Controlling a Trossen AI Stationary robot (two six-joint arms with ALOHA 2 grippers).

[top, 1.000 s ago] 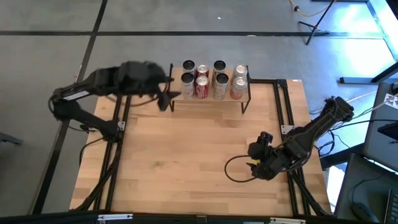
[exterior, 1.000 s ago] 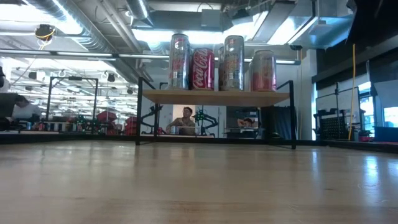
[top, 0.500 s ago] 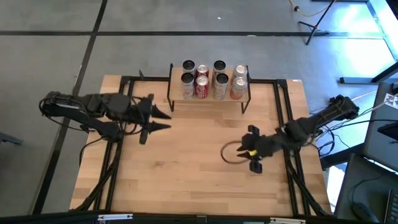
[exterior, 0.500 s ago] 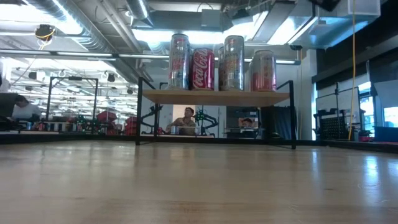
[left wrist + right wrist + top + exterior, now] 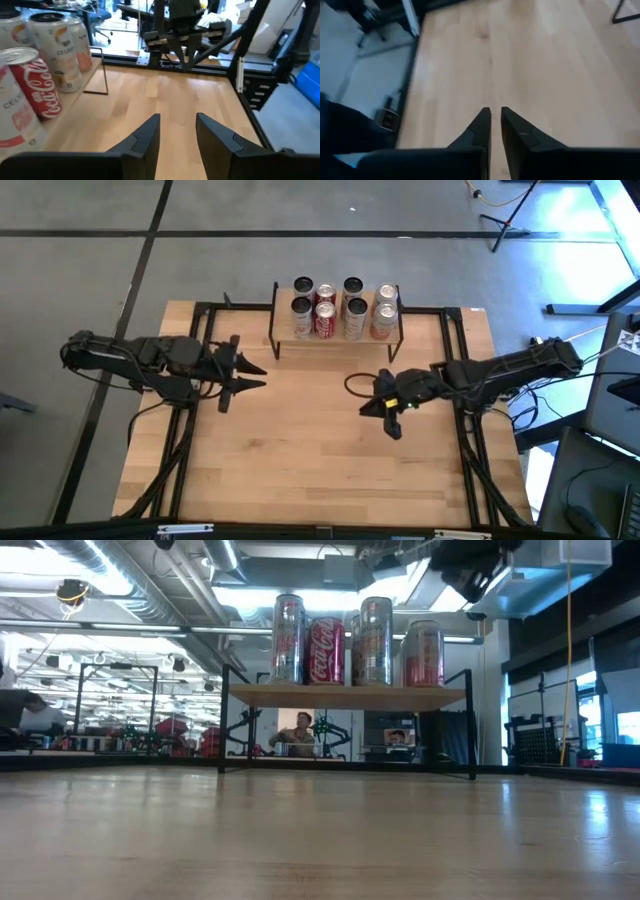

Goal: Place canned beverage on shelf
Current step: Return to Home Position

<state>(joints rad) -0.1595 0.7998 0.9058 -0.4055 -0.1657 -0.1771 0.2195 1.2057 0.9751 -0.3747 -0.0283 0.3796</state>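
The shelf (image 5: 336, 337) stands at the table's far middle; its light board (image 5: 345, 697) rests on thin black legs. Several cans stand upright on it in two rows, among them a red cola can (image 5: 324, 322) (image 5: 325, 650); some show in the left wrist view (image 5: 45, 75). My left gripper (image 5: 252, 375) is open and empty, level over the table's left part, near and left of the shelf, pointing right. My right gripper (image 5: 378, 412) hovers over the table right of centre, pointing left; its fingers (image 5: 481, 127) are shut on nothing, a thin slit between them.
Black frame rails (image 5: 460, 360) run along the table's left, right and far sides. A black cable loop (image 5: 358, 383) hangs by the right gripper. Bare wood (image 5: 310, 450) lies between and in front of the arms. People sit in the room behind (image 5: 300, 735).
My left gripper has drawn back from the shelf's left end toward the table's near-left and is still moving slowly. My right gripper has swung from the near right toward the table's middle and far side, its arm stretching out. The cans and shelf have not moved.
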